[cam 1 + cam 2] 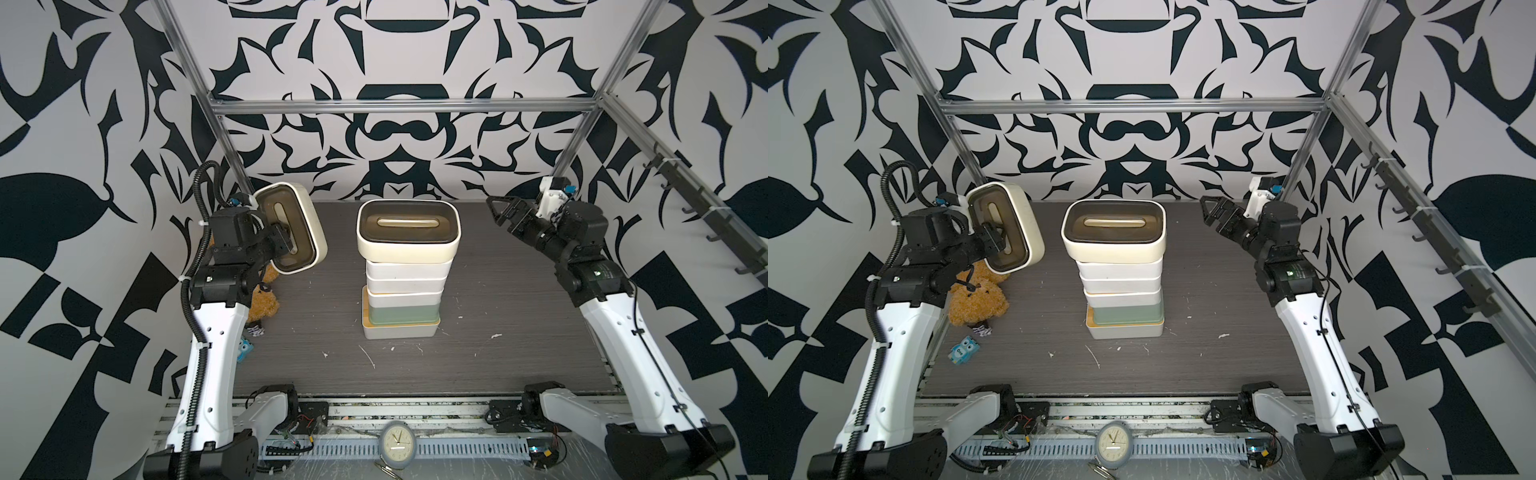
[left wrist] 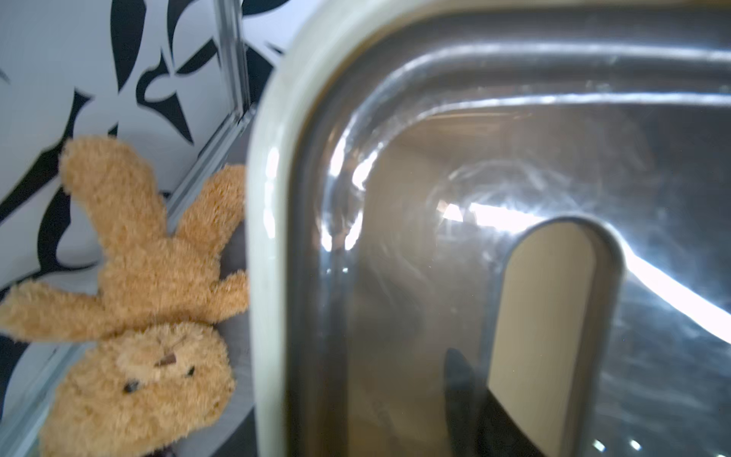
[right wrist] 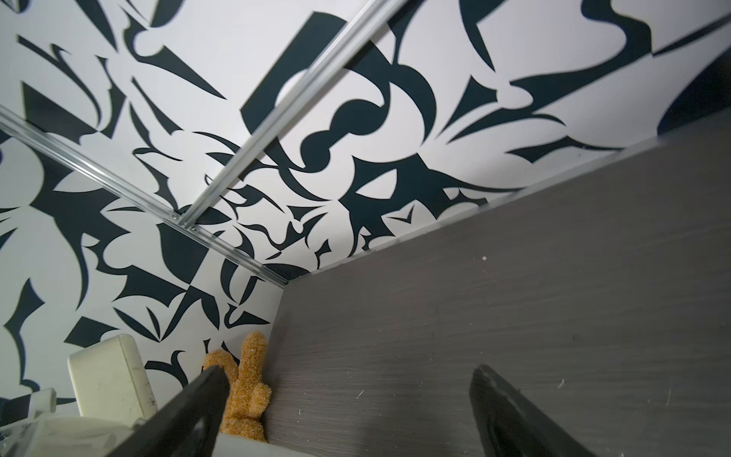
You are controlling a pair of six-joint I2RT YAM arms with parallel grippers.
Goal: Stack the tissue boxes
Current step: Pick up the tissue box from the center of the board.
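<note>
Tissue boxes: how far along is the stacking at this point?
Done: a stack of six boxes stands mid-table, a rounded cream box on top. In hand: the left gripper holds the last cream box aloft, tipped on its side, pinched at its lid slot. Left: level it and set it on the stack. The right gripper is open and empty.
</note>
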